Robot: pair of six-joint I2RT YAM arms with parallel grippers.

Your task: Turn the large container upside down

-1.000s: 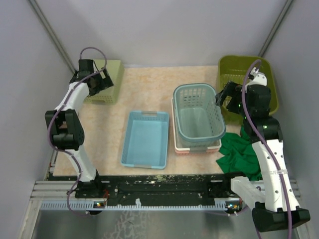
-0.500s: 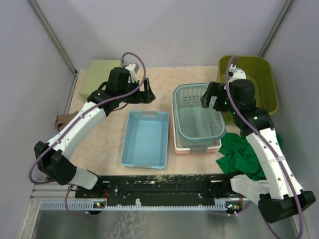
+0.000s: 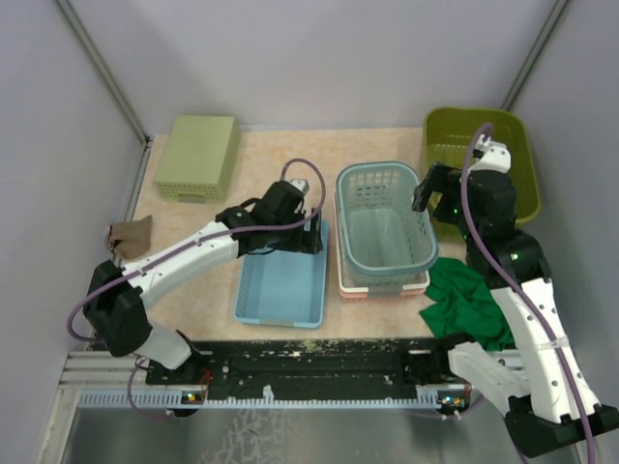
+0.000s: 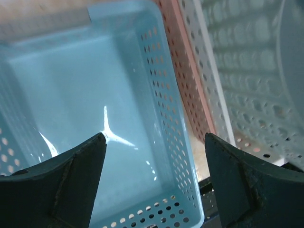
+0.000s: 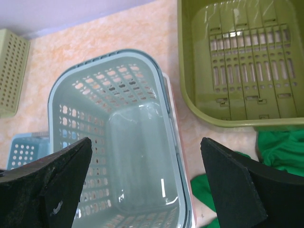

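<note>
The large container (image 3: 513,145) is an olive-green tub standing upright, mouth up, at the back right corner; its slotted base shows in the right wrist view (image 5: 242,61). My right gripper (image 3: 427,189) hovers open and empty just left of the tub, over the right rim of the teal basket, as its wrist view (image 5: 147,185) shows. My left gripper (image 3: 311,232) is open and empty over the light blue tray's far right corner, far from the tub; its wrist view (image 4: 154,185) looks into that tray.
A teal lattice basket (image 3: 385,227) sits on a white tray stacked on a pink one (image 3: 382,289) in the middle. A light blue tray (image 3: 280,275) lies to its left. A pale-green tray (image 3: 198,157) lies upside down at the back left. A green cloth (image 3: 469,300) lies front right, and a brown rag (image 3: 129,232) at the left edge.
My left arm has swung from the pale-green tray at the back left across to the light blue tray. My right gripper went left over the basket, then back slightly right.
</note>
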